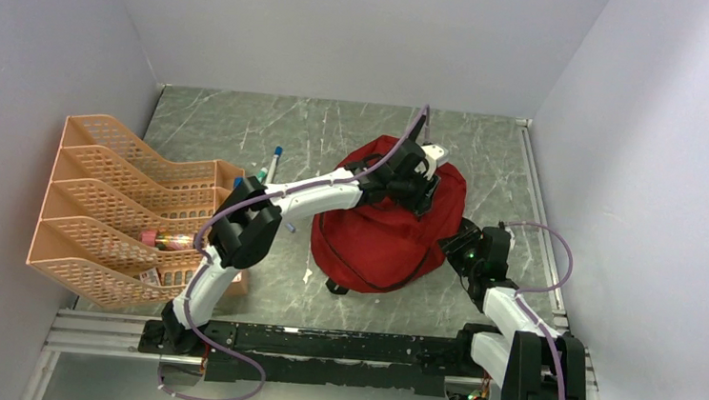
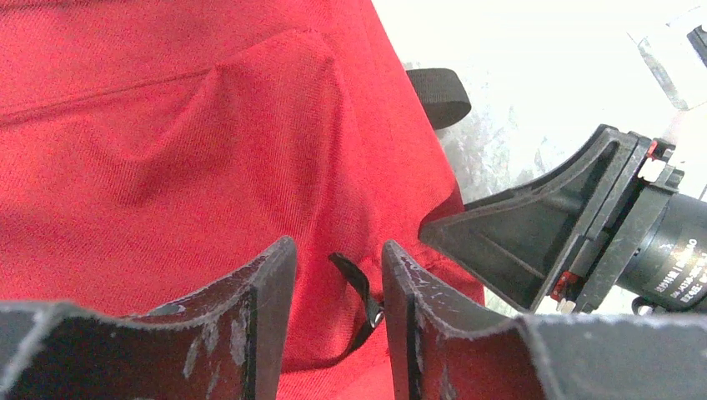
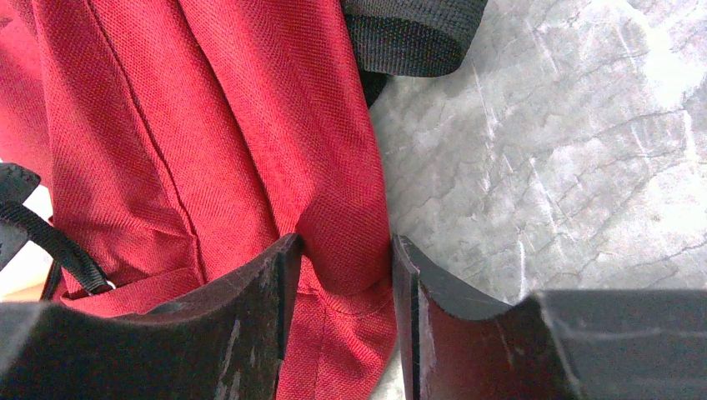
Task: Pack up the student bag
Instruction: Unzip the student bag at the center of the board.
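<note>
The student bag, a soft red backpack, lies in the middle of the table. My left gripper hangs over its far top. In the left wrist view the left gripper is open, with a black zipper pull between the jaws, touching the right finger. My right gripper is at the bag's right edge. In the right wrist view the right gripper is part open around a fold of the red fabric. A black strap lies beyond it.
An orange plastic mesh organiser stands at the left with a bottle-like item in one slot. Pens lie on the table between the organiser and the bag. The right gripper's black body shows close by in the left wrist view.
</note>
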Robot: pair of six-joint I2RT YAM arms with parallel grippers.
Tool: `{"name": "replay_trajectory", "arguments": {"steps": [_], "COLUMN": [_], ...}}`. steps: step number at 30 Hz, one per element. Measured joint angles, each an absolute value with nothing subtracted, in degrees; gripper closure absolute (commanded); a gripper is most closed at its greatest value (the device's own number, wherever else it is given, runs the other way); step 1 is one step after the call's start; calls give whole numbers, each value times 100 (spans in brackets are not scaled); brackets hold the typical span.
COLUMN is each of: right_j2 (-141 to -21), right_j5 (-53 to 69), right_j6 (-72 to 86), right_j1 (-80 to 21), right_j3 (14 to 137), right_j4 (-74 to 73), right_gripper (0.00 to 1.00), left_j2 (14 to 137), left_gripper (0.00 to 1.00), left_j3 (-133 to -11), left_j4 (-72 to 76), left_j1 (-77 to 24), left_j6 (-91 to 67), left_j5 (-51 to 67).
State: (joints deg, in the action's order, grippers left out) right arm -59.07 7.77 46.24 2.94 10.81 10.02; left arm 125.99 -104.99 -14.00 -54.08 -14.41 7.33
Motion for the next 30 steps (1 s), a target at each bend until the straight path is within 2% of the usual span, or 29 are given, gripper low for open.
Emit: {"name": "replay_trajectory", "arguments": {"steps": [3, 9, 11, 17, 30], "right_j2": [-5907, -5907, -5907, -5907, -5909], "right_j5": [777, 777, 777, 775, 751], "right_j6": [4622, 4619, 4617, 4604, 4604], "right_j1": [294, 294, 294, 294, 294], "right_j3": [1081, 1081, 1081, 1081, 1081], "right_j4": [1002, 1002, 1002, 1004, 1004], "right_gripper": [52, 52, 52, 52, 53], "left_j2": [12674, 12779, 12796, 12801, 12595], "left_gripper": [55, 63, 69, 94, 95], "left_j3": [-10558, -10560, -10560, -10560, -10377], "left_j4": [-1369, -1354, -1354, -1352, -1350], "left_j1": [-5408, -5408, -5408, -5408, -5408], "left_j6": [-1441, -1461, -1470, -1503, -1437], "left_j5": [753, 808, 823, 825, 744]}}
